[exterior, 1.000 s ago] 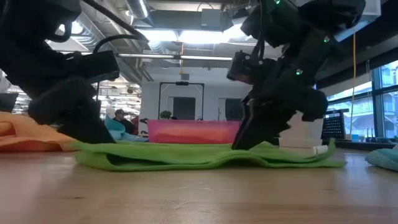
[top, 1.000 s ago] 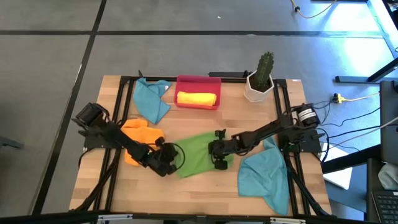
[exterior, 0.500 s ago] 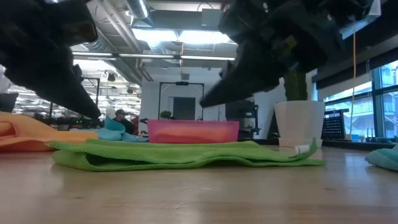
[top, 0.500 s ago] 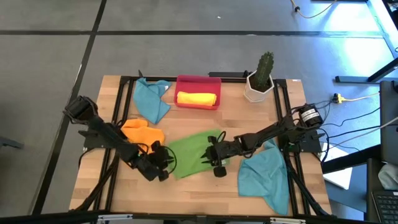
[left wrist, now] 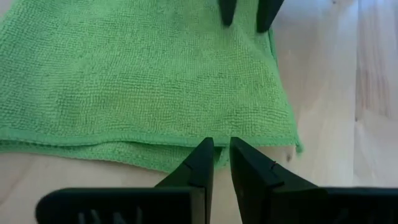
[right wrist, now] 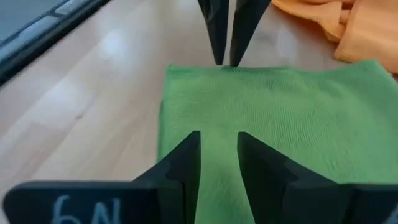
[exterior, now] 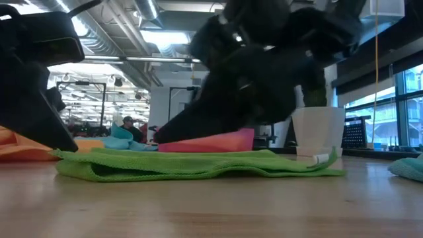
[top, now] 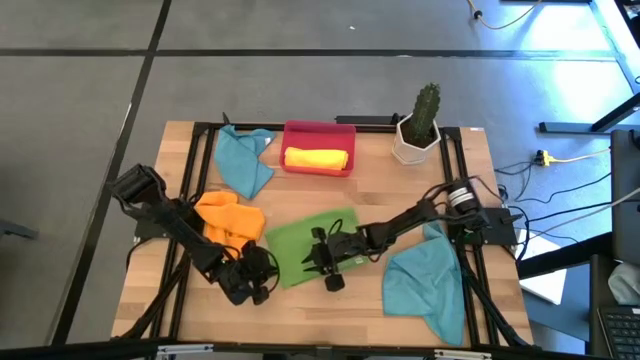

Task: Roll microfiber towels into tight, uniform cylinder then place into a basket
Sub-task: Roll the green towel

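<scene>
— Two claws meet at your green towel (top: 303, 243), folded flat mid-surface. State?

— Your left claw (left wrist: 221, 163) sits at its near edge, fingers a sliver apart, gripping nothing. Your right claw (right wrist: 218, 160) hovers over it, slightly spread. One yellow towel (top: 316, 158) lies rolled in your basket (top: 319, 130).

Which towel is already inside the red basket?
The yellow towel, rolled up in the red basket. The green, orange and blue ones lie on the table.

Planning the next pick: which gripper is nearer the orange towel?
Left. The left gripper sits just below the orange towel, at the green towel's left edge. The right gripper is over the green towel, farther off.
</scene>
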